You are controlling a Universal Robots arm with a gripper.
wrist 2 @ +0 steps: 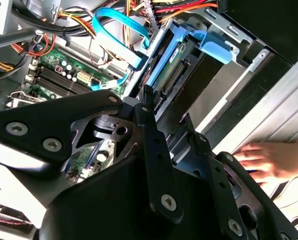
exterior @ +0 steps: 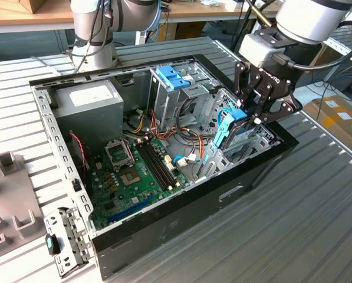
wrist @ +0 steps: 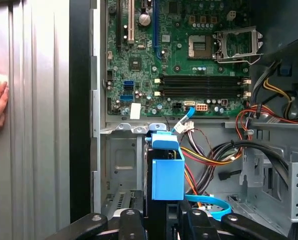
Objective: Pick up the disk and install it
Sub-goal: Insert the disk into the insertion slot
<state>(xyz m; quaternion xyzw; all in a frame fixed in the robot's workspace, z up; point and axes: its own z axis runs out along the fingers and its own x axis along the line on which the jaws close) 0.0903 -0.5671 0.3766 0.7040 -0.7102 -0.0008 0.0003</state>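
Observation:
An open computer case [exterior: 181,206] lies on the slatted table. My gripper [exterior: 255,115] hangs over the case's end at the exterior view's right. It is shut on the disk [wrist 2: 174,76], which sits in a light-blue bracket [exterior: 229,127]. The disk stands on edge and tilted, its lower part down in the metal drive bay [exterior: 264,141]. In the second wrist view its green underside and connector row show between the bracket rails [wrist 2: 163,55], ahead of my gripper [wrist 2: 168,112]. In the first wrist view the bracket [wrist: 167,172] rises from between my fingers [wrist: 131,225].
A green motherboard [exterior: 134,177], grey power supply [exterior: 87,97], coloured cables [exterior: 164,132] and a second blue bracket [exterior: 173,75] fill the case. A person's hand [wrist 2: 268,160] rests on the table just outside the case wall. A loose metal panel [exterior: 66,242] lies at the exterior view's left.

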